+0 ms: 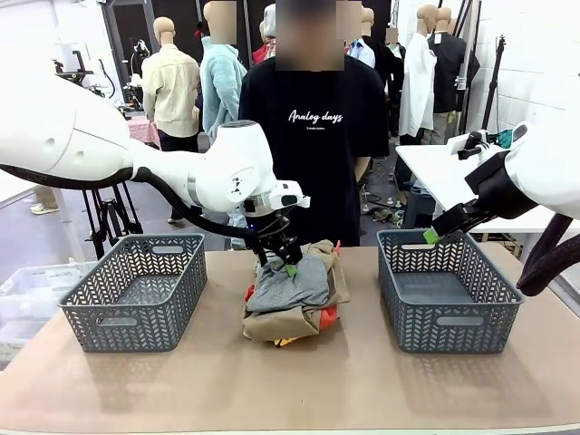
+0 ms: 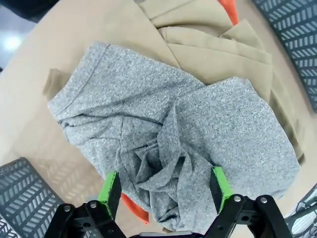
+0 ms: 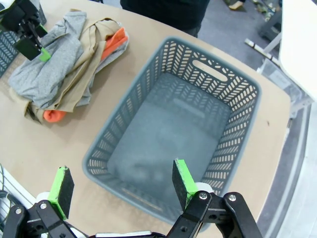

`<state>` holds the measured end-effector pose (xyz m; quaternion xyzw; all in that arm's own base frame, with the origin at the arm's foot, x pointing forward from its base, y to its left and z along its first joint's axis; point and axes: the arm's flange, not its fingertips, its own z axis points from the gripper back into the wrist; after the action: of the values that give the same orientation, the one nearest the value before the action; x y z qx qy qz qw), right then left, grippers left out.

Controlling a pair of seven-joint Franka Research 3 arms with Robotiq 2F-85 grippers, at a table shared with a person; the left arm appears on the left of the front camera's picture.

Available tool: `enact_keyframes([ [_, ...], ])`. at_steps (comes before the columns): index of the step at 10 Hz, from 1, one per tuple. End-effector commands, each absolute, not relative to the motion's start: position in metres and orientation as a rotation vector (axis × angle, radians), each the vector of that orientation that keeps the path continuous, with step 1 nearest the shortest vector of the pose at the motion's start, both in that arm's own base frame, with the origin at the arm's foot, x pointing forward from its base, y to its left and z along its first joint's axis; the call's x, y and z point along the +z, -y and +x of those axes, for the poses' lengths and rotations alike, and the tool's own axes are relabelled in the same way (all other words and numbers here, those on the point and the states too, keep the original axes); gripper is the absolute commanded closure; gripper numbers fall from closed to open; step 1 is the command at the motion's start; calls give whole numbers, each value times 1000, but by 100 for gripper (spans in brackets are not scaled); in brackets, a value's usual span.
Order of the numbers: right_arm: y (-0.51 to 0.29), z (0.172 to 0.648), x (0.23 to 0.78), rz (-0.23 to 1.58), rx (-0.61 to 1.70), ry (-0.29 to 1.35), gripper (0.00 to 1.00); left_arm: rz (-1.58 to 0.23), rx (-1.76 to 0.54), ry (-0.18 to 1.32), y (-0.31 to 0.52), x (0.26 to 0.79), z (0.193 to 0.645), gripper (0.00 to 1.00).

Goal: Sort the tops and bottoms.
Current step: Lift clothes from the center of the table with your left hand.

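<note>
The heap of clothes [image 1: 292, 299] sits in the middle of the tan table [image 1: 317, 390], with a heathered grey garment [image 1: 288, 285] crumpled on top of the heap. Under it a khaki-tan garment [image 1: 283, 324] spreads out in folds, and bits of an orange-red one [image 1: 329, 315] poke out at the heap's edges. The left gripper [image 1: 279, 261] is right down on top of the heap. From its wrist camera, its green pads [image 2: 111, 186] stand apart on either side of a bunched ridge of the grey cloth, not pinching it. To one side of the heap stands a grey lattice basket [image 1: 136, 317], and another basket [image 1: 435, 326] stands on the other side, each well apart from the heap. The right gripper [image 3: 120, 168] hangs above that second basket, fingers spread wide with nothing between them. Beyond the heap, at the far edge of the table, a person in a black T-shirt [image 1: 313, 118] stands facing it.
</note>
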<state>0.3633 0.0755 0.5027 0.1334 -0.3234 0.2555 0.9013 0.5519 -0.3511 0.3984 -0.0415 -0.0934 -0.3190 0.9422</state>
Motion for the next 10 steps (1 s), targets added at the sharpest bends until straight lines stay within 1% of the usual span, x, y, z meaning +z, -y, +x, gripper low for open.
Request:
enact_keyframes([
  [1, -75, 365, 501, 298, 529, 668, 0, -98, -662, 164, 349, 401, 563, 44],
  [4, -75, 365, 501, 298, 529, 668, 0, -85, -660, 162, 351, 398, 564, 100],
  [10, -75, 365, 501, 298, 529, 668, 0, -100, -659, 152, 348, 404, 556, 100],
])
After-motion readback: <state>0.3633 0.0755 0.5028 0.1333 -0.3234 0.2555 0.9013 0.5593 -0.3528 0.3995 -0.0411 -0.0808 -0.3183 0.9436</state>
